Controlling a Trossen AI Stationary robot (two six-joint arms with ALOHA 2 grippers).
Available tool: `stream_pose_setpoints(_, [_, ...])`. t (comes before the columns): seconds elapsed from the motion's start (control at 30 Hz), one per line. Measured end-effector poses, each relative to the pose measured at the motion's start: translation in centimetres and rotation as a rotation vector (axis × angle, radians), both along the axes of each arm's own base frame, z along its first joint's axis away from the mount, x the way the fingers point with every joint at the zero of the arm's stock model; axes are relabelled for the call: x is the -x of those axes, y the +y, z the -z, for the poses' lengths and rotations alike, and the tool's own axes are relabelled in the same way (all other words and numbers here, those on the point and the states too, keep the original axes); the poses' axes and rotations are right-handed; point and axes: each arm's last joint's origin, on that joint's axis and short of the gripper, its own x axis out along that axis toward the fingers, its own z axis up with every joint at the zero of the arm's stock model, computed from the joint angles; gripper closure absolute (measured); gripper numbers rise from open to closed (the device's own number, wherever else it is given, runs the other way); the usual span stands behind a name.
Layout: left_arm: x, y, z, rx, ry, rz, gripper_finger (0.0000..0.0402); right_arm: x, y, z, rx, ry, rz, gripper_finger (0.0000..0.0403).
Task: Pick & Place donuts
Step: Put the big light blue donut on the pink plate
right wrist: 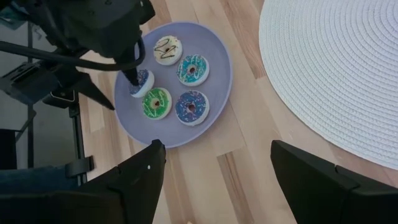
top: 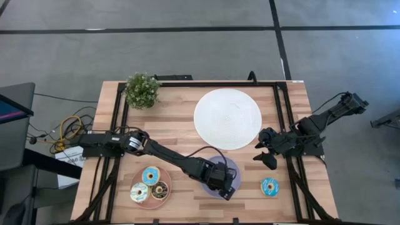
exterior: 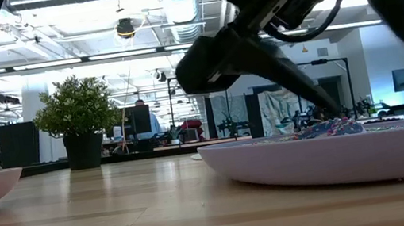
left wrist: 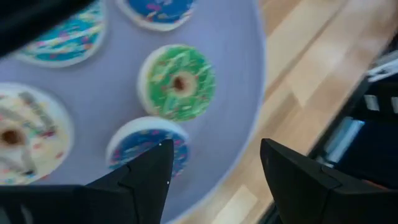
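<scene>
A purple plate (right wrist: 205, 127) near the table's front holds several donuts: white with chocolate drizzle (right wrist: 168, 50), teal (right wrist: 193, 68), green (left wrist: 177, 81), purple-blue (right wrist: 191, 107) and a smaller blue one (right wrist: 143, 84). My left gripper (left wrist: 214, 152) hangs open over the plate's near edge, slanting down, one fingertip (right wrist: 132, 76) at the small blue donut and the other beyond the rim. My right gripper (top: 265, 158) waits open at the right, above bare table. A teal donut (top: 270, 185) lies on the table in front of it. My left gripper has one fingertip (left wrist: 163, 152) at the edge of the small blue donut (left wrist: 140, 143), which sits tilted on the purple plate. Whether the fingertip touches the donut, I cannot tell. Nothing sits between the two fingers but the plate's rim.
A pink plate (top: 164, 197) at the front left carries three donuts. A big white round mat (top: 227, 119) lies at the back middle, a potted plant (top: 142, 89) at the back left. Black rails (top: 284, 119) run along the table's sides.
</scene>
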Motion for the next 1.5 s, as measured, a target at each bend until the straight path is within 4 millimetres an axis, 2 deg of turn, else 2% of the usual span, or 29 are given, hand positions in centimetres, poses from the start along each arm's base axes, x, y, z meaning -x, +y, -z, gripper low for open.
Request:
stream_pose_setpoints(0.13, [0.2,0.1,0.2,-0.014,0.032,-0.029,0.0176,0.0,0.0,0.0,0.000,0.000,0.000,0.0121])
stream_pose_setpoints(0.3, [0.0,0.1,-0.2,-0.024,-0.003,0.016,0.0190,0.0,0.0,0.0,0.001,-0.001,0.001,0.0121])
stream_pose_setpoints(0.43, [-0.6,0.1,-2.3,-0.109,-0.091,0.063,0.0202,0.0,0.0,0.0,-0.001,0.000,0.002,0.0121])
stream_pose_setpoints(0.57, [-0.4,0.5,-4.7,-0.239,-0.086,0.089,0.0226,0.0,0.0,0.0,-0.015,0.004,0.016,0.0121])
stream_pose_setpoints(0.67, [0.0,0.8,-6.9,-0.346,-0.087,0.128,0.0262,0.0,0.0,0.0,-0.035,0.008,0.045,0.0121])
stream_pose_setpoints(0.83, [0.9,1.4,-9.4,-0.492,-0.093,0.231,0.0360,0.0,0.0,0.0,-0.056,0.012,0.079,0.0121])
stream_pose_setpoints(0.87, [1.2,1.5,-9.5,-0.509,-0.078,0.254,0.0380,0.0,0.0,0.0,-0.054,0.009,0.089,0.0121])
stream_pose_setpoints(0.93, [1.4,1.6,-9.7,-0.530,-0.069,0.288,0.0393,-0.1,0.1,0.1,-0.056,0.012,0.101,0.0121])
stream_pose_setpoints(1.13, [1.7,1.6,-9.9,-0.542,-0.073,0.508,0.0392,-0.2,0.6,0.4,-0.030,0.031,0.062,0.0121])
stream_pose_setpoints(1.3, [1.5,2.0,-9.6,-0.577,-0.068,0.565,0.0400,-0.9,1.0,0.9,0.026,0.047,0.017,0.0121])
stream_pose_setpoints(1.5, [1.3,1.9,-8.2,-0.707,-0.061,0.705,0.0401,-2.4,1.5,1.9,0.061,0.062,0.054,0.0121])
